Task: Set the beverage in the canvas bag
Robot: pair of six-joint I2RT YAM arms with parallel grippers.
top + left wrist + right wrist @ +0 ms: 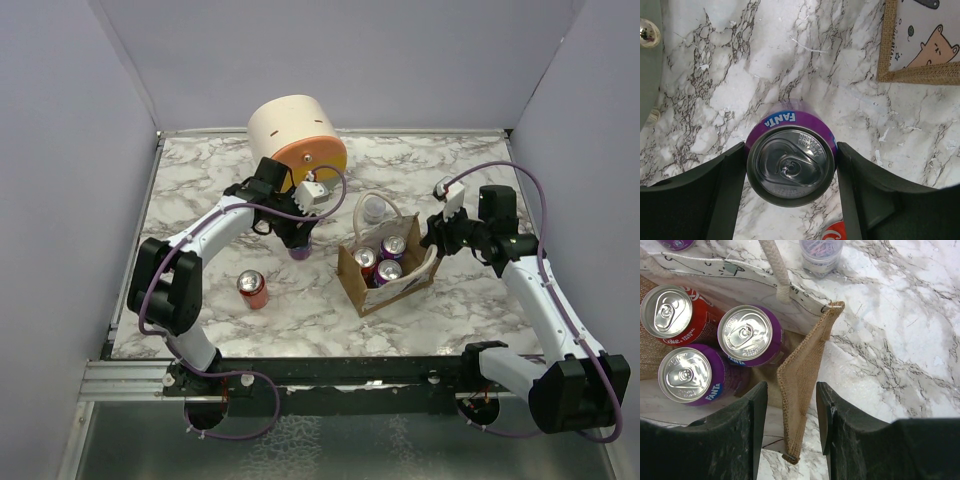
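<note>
Left wrist view: the purple Fanta can [790,167] stands clasped on both sides by the left gripper [791,172].

Canvas bag [805,365], burlap side wall between right gripper [790,410] fingers; contents: one red Coke can [670,312], two purple Fanta cans [747,335] [687,375]; cream rope handle [776,267]; marble table [900,340]

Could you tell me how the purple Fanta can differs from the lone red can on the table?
The purple Fanta can sits between the fingers of the left gripper; the red can stands free. The purple can is nearer the canvas bag, the red can farther. Both stand upright outside the bag.
</note>
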